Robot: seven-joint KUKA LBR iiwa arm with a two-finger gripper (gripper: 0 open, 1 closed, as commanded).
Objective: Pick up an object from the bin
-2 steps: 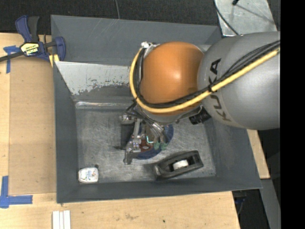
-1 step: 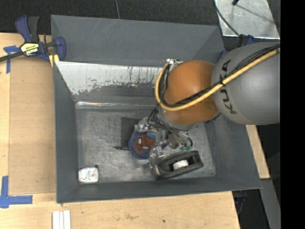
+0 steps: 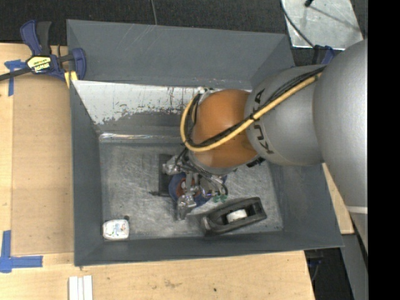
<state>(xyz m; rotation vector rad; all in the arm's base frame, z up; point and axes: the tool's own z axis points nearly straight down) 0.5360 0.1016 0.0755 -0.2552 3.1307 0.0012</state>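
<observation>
In the middle of the bin (image 3: 86, 180), the claw (image 3: 191, 199) hangs low over a dark blue-black item (image 3: 166, 181); its opening cannot be told. A black tape dispenser (image 3: 235, 216) lies just right.

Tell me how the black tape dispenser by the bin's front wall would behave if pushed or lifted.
The black tape dispenser looks rigid and chunky, so probably stiff and heavy for its size. It lies flat on the bin floor, so it should slide rather than roll. Its smooth shell may slip.
</observation>
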